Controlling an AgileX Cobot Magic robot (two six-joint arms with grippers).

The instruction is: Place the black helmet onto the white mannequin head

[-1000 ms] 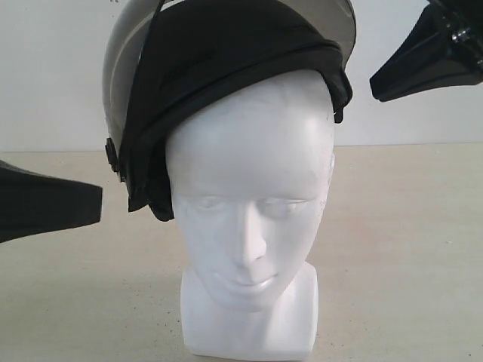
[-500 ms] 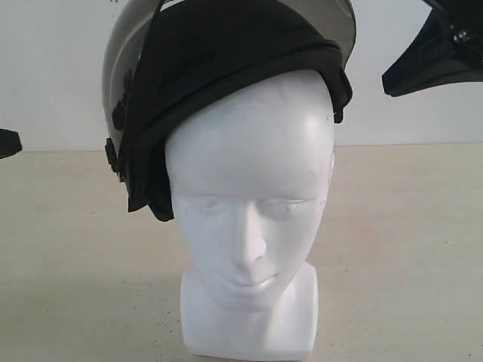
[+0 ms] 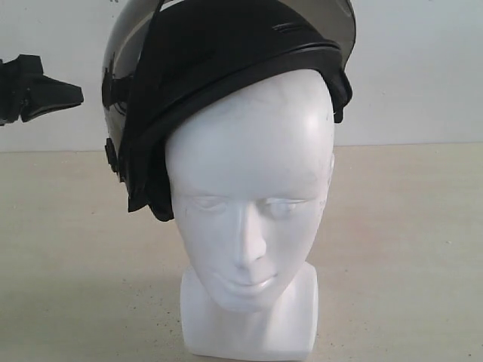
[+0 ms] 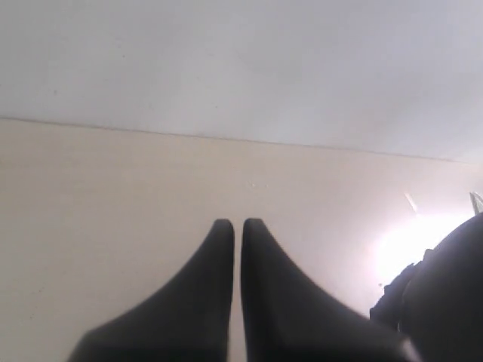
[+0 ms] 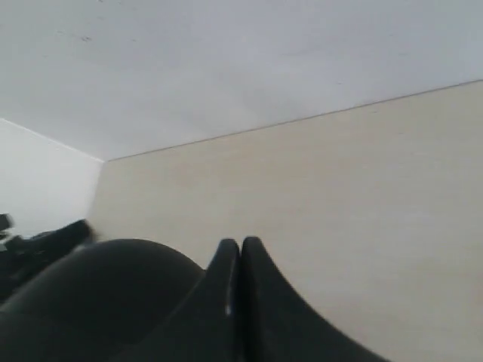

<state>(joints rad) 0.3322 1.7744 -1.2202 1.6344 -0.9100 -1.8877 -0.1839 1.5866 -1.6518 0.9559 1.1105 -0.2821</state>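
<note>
The pale table (image 3: 407, 249) carries the white mannequin head (image 3: 249, 196), which stands upright on its squared base and faces the exterior camera. The black helmet (image 3: 219, 60) sits on the crown but crooked: its rim hangs low beside the temple on the left of the exterior view, rides high on the other side, and leaves the forehead bare.

The left end effector (image 4: 236, 224) has its fingers pressed together with nothing between them, and hangs off to the side, apart from the helmet. The right end effector (image 5: 240, 243) is likewise closed and empty.

With nothing holding it, the lopsided helmet could slip down its low side. A sideways nudge to straighten it might also tip the head over on its narrow base.
</note>
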